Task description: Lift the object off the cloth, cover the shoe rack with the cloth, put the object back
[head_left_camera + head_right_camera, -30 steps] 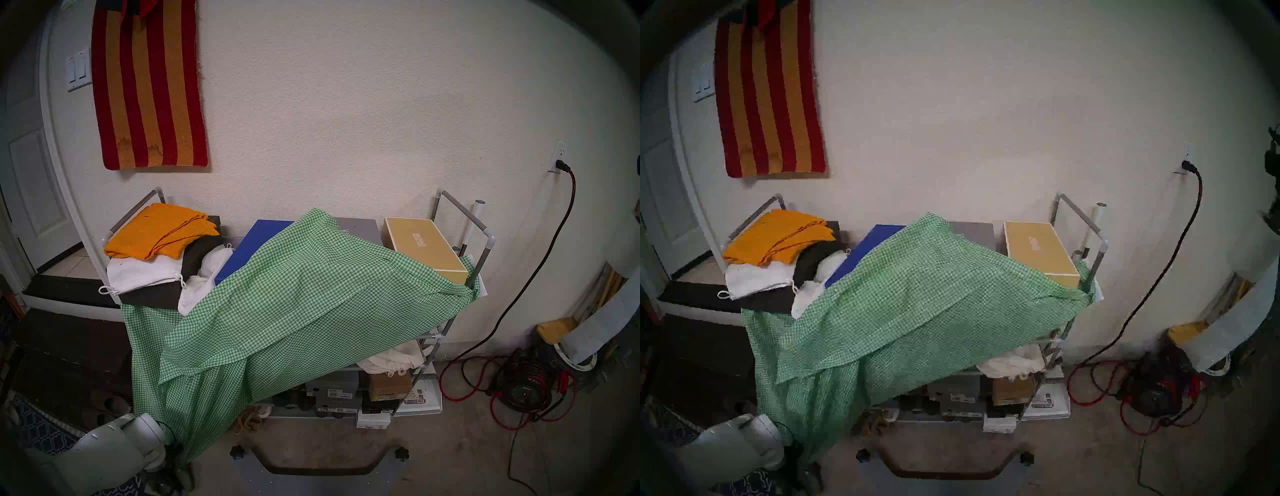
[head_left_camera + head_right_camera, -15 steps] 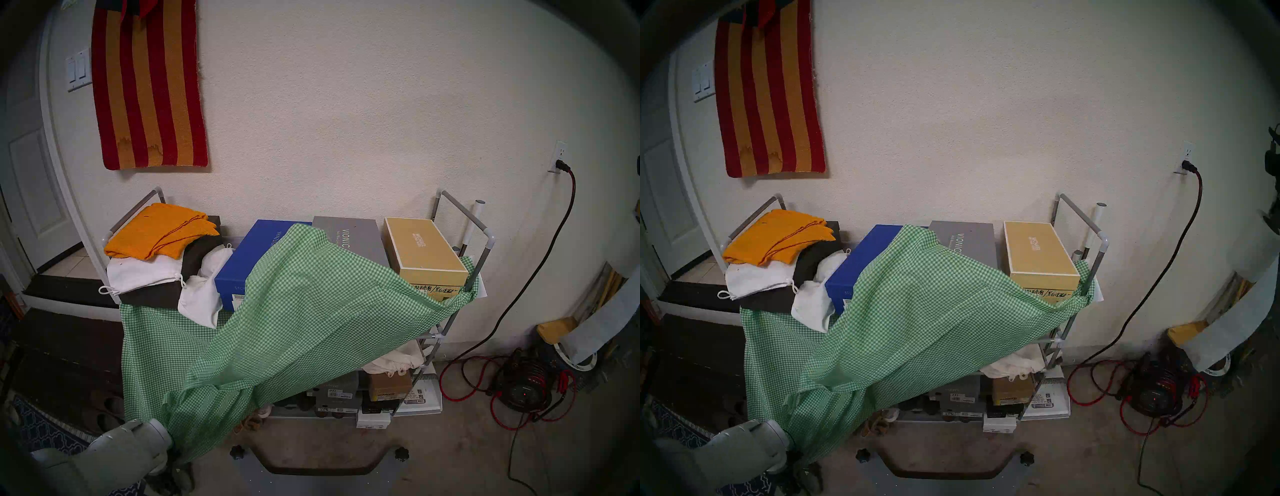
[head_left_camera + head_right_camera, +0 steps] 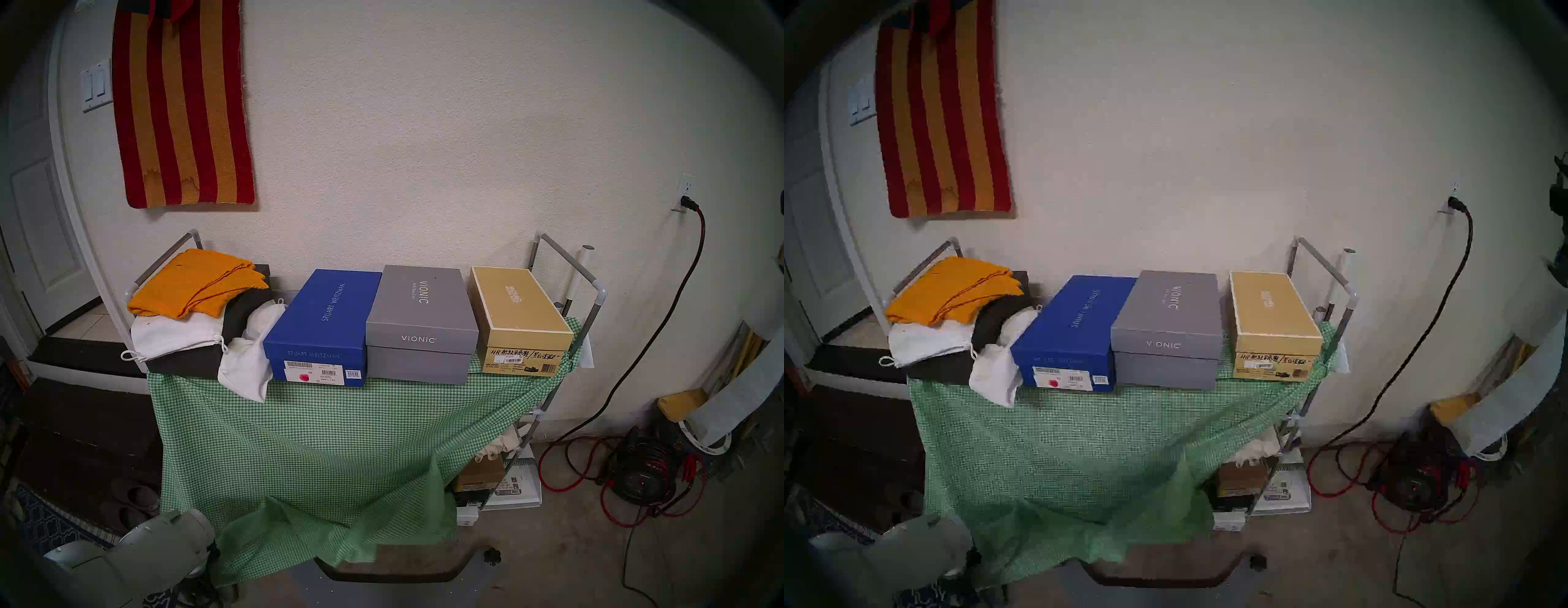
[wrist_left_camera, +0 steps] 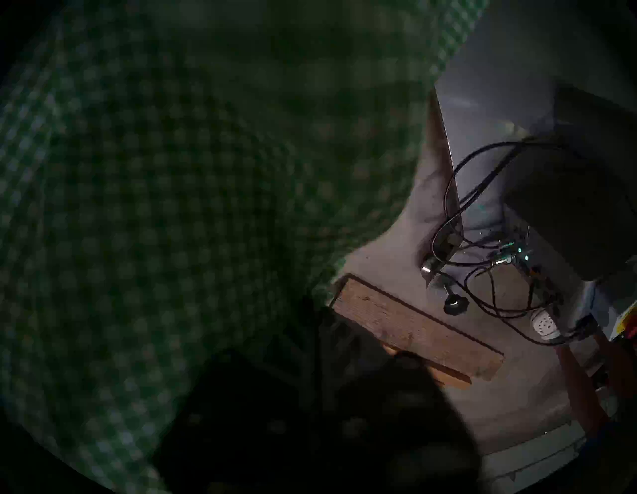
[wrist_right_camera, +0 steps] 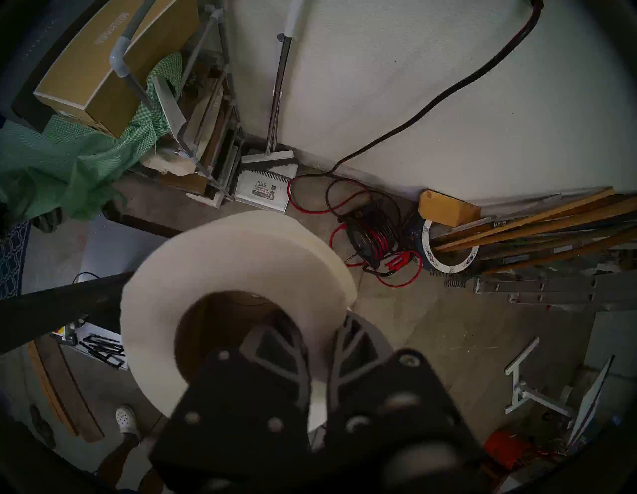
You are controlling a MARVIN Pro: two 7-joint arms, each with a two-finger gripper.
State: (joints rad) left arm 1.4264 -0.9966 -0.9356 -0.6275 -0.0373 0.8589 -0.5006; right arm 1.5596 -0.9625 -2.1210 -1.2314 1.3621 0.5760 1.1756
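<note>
The left arm sits low at the front left corner of the grey tube shoe rack, pointing steeply down; its pincer is hidden, so I cannot tell its state. The green-and-white gingham cloth drapes the rack's front below the boxes; it should be tugged evenly rightward. The right pincer is pinching the white paper roll, held high.
</note>
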